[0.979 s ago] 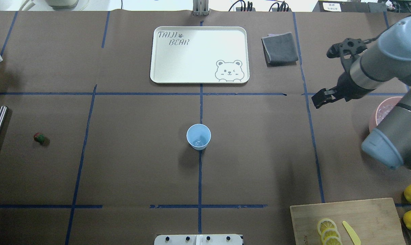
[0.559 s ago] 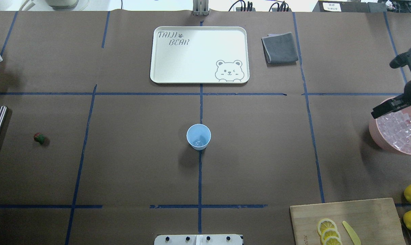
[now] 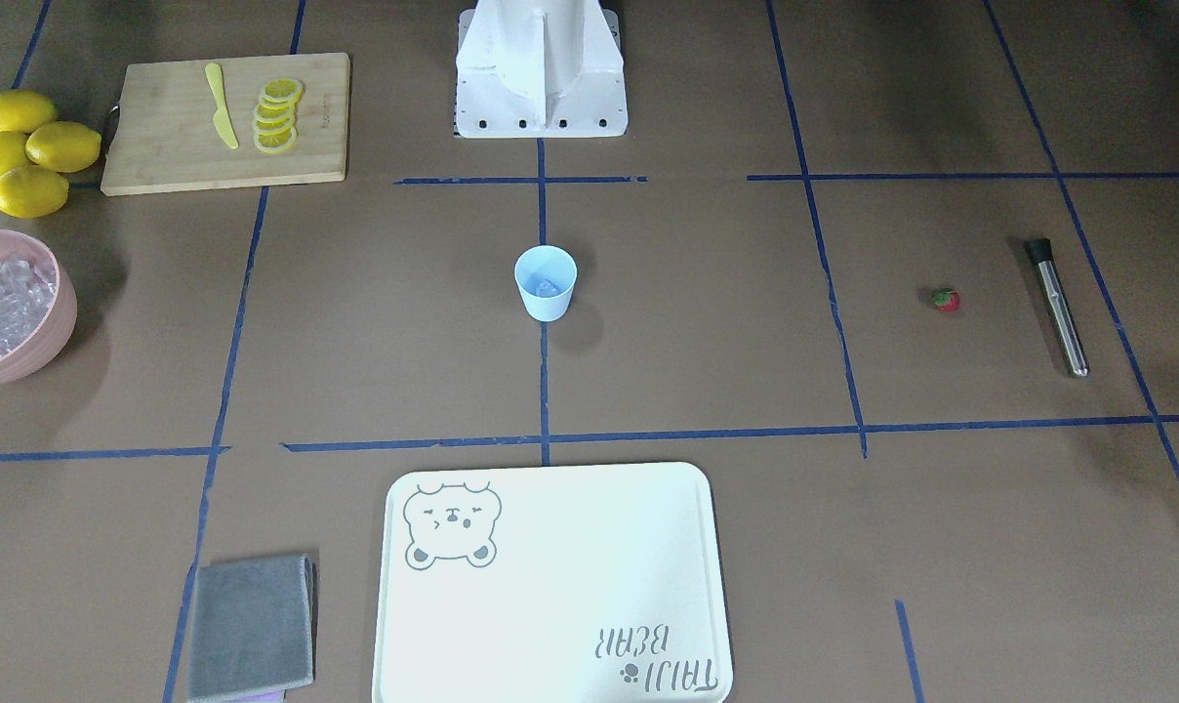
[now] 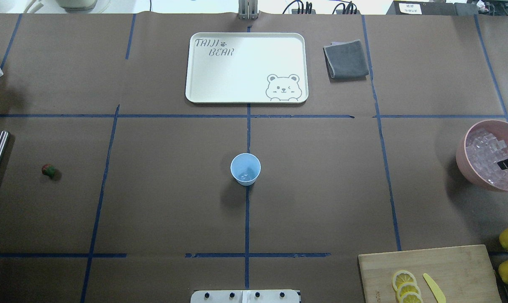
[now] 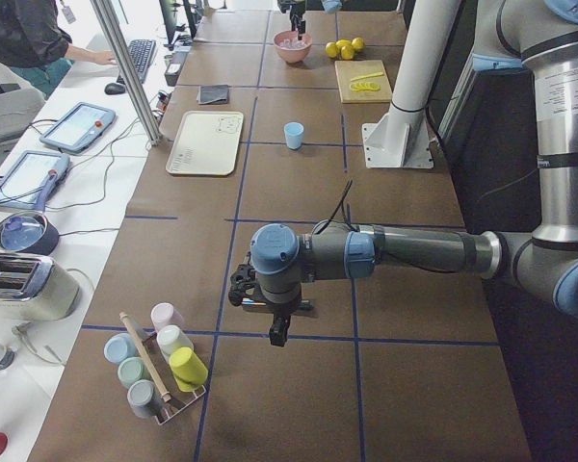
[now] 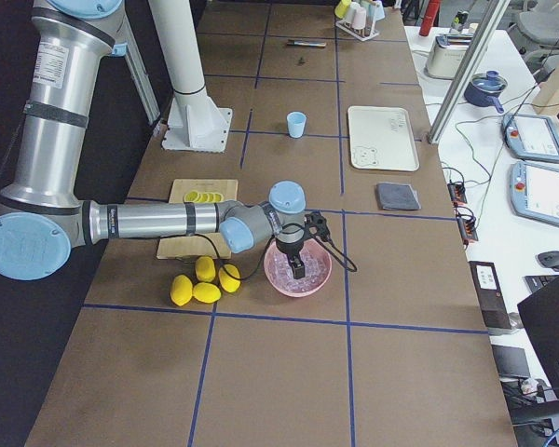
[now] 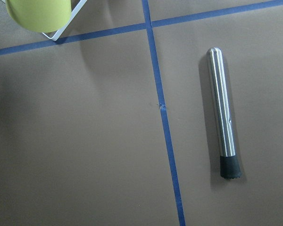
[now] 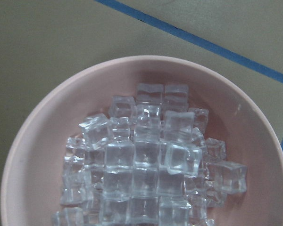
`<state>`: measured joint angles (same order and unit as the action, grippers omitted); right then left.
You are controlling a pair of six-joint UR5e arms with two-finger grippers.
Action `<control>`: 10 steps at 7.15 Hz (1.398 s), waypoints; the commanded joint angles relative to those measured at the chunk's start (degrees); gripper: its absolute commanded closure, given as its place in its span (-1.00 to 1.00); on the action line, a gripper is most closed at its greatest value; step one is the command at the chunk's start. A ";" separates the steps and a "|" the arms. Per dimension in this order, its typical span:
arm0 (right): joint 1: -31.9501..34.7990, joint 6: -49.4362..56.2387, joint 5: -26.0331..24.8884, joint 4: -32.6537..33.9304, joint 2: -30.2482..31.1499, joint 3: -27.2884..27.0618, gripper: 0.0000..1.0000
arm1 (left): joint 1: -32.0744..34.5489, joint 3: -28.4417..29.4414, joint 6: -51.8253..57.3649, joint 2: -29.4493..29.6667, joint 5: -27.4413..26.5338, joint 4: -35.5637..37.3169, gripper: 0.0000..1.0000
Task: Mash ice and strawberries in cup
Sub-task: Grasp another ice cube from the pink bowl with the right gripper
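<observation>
"How many cups were there?"
"One cup (image 4: 245, 168), mid-surface, ice (image 4: 246, 175) inside. One strawberry (image 4: 48, 170) lay far away. Right gripper (image 6: 297, 262) hung over the pink bowl (image 4: 462, 156); its jaws, I couldn't tell."

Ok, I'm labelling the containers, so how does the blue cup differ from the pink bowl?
The cup is small, light blue and tapered; the bowl is wide, pink and rounded. The cup holds only a bit of ice; the bowl is heaped with cubes. The cup stands at the centre of the table, the bowl far to the robot's right. Both are upright and open-topped.
</observation>
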<state>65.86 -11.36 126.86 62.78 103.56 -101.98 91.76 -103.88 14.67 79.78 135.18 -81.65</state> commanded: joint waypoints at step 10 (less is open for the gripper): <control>-0.03 -0.16 0.32 -1.53 -0.46 2.41 0.97 | 0.00 0.00 0.00 0.03 0.00 0.00 -1.00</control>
<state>65.81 -11.54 127.11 61.18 103.11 -99.30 91.76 -103.89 14.68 79.80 135.17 -81.65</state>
